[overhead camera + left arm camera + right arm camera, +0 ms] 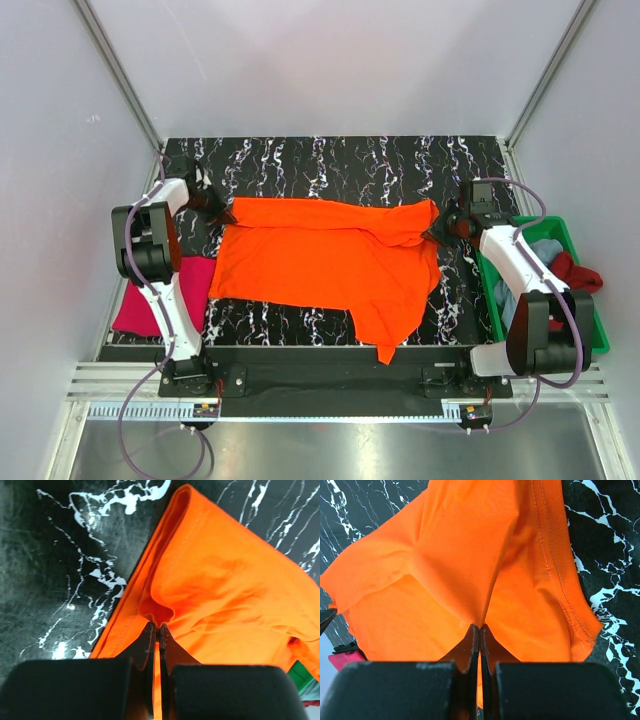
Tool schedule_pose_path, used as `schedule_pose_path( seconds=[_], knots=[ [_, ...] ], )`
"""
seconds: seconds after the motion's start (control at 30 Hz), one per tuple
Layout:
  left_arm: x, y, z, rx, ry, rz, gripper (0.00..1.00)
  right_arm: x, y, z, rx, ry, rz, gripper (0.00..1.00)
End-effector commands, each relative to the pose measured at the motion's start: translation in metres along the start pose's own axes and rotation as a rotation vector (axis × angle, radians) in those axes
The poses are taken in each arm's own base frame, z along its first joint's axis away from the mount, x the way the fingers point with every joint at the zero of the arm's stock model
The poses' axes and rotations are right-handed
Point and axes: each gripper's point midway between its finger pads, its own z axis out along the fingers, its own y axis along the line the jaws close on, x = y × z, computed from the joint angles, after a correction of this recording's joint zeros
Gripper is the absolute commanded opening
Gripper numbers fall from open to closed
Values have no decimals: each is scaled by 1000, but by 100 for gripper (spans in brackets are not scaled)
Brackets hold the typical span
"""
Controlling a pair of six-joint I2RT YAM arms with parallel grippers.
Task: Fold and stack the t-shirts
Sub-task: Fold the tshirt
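Okay, far left first: magenta-pink t-shirt (195, 278) lies flat at the near left of the table (330, 160). It is partly under the left arm (160, 270) and just beside the orange cloth; cannot tell if they touch.

Left gripper (222, 213) sits at the far left. In its wrist view, its jaws (159, 626) are pinched tight on a small peak of the orange t-shirt (225, 595) near the hemmed corner, with no gap between the fingers.

Orange t-shirt (320, 260) is spread across the middle of the black marbled table, stretched between the two grippers along its far edge. It is wrinkled and doubled over toward the far right. A pointed flap right of centre reaches over the near table edge.

Right gripper (437, 232) is at the far right corner of the orange t-shirt. In the right wrist view, its jaws (479, 627) are closed on a fold of orange cloth (445, 570) beside the stitched hem.

Green tray (600, 320) stands at the right, beside the table. It holds the light blue t-shirt (540, 255) and the dark red t-shirt (578, 272), both bunched and partly hidden by the right arm (515, 260).
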Motion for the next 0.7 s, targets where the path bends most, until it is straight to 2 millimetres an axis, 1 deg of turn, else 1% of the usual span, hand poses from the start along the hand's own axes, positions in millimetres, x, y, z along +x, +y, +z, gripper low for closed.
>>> schedule_pose_path(
  seconds=[0.0, 0.07, 0.1, 0.2, 0.23, 0.27, 0.33, 0.37, 0.4, 0.43, 0.47, 0.57, 0.63, 0.67],
  knots=[
    [-10, 1, -18, -26, -59, 44, 0, -7, 10, -9, -33, -42, -16, 0],
    [-5, 5, -15, -44, -42, 46, 0, -5, 7, -7, -24, -35, -16, 0],
    [-6, 8, -16, -58, -49, 46, 0, -5, 9, -7, -30, -34, -12, 0],
    [-8, 8, -17, -68, -56, 51, 0, -2, 9, -9, -31, -28, -4, 0],
    [-9, 8, -16, -67, -54, 49, 0, -2, 11, -12, -37, -38, -11, 0],
    [-10, 8, -16, -64, -52, 47, 0, -2, 7, -14, -15, -48, -7, 0],
    [-9, 9, -13, -70, -43, 43, 0, 0, 6, -20, 1, -64, 2, 0],
    [-9, 10, -13, -73, -44, 41, 0, 3, -3, -19, 41, -70, 8, 0],
    [-9, 11, -12, -73, -42, 42, 0, 9, -2, -20, 41, -71, 1, 0],
    [-9, 11, -12, -77, -42, 41, 0, 13, -5, -18, 51, -66, 19, 0],
    [-8, 12, -13, -77, -41, 41, 0, 25, -14, -13, 77, -47, 28, 0],
    [-9, 12, -13, -81, -43, 46, 0, 43, -18, 0, 72, -17, 75, 0],
    [-9, 12, -14, -80, -45, 47, 0, 54, -25, 10, 77, 9, 111, 0],
    [-9, 12, -13, -80, -42, 45, 0, 54, -25, 14, 76, 8, 116, 0]
  ],
)
